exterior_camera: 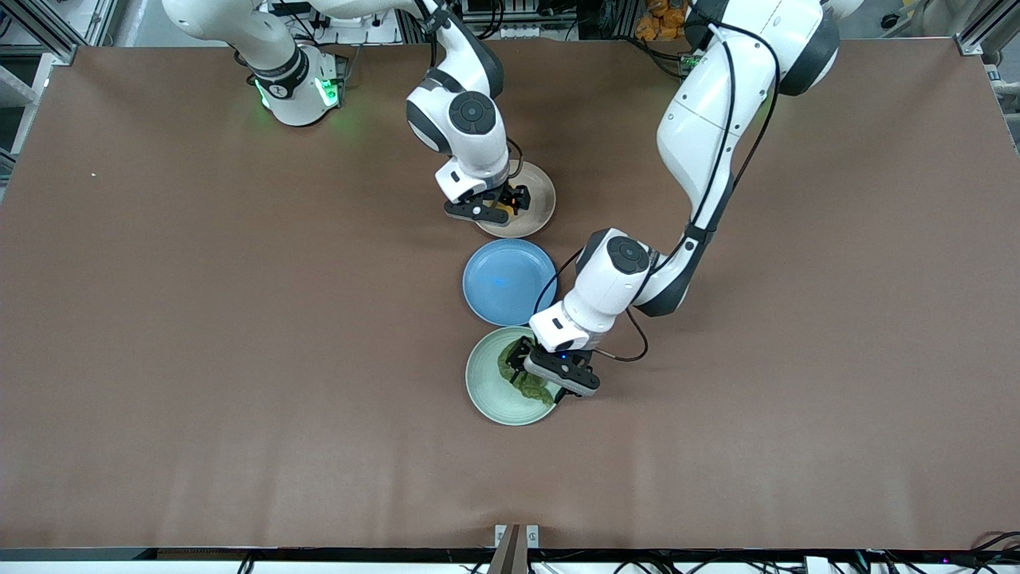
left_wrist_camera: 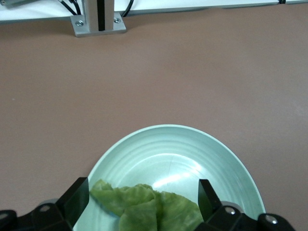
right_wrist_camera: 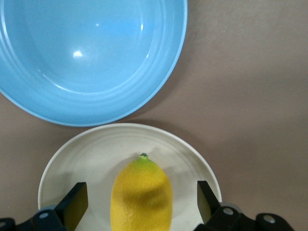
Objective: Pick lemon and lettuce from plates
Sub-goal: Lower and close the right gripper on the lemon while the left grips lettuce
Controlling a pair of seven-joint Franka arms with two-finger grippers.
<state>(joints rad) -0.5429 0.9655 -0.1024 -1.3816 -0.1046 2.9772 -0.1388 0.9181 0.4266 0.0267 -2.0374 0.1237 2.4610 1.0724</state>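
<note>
The yellow lemon (right_wrist_camera: 142, 197) lies on the beige plate (right_wrist_camera: 86, 159), the plate farthest from the front camera (exterior_camera: 535, 214). My right gripper (right_wrist_camera: 141, 192) is low over it and open, one finger on each side of the fruit with a gap to both. The green wrinkled lettuce (left_wrist_camera: 149, 209) lies on the mint plate (left_wrist_camera: 168, 134), the plate nearest the camera (exterior_camera: 488, 391). My left gripper (left_wrist_camera: 143, 192) is open and straddles the leaf (exterior_camera: 526, 384), its black fingers (left_wrist_camera: 77, 199) standing apart from it. In the front view the right gripper (exterior_camera: 504, 203) hides most of the lemon.
A blue plate (exterior_camera: 508, 281) with nothing on it sits between the two task plates, close to both; its rim (right_wrist_camera: 91, 53) shows in the right wrist view. A metal bracket (exterior_camera: 516, 536) is fixed at the table edge nearest the camera. Bare brown tabletop lies toward both ends.
</note>
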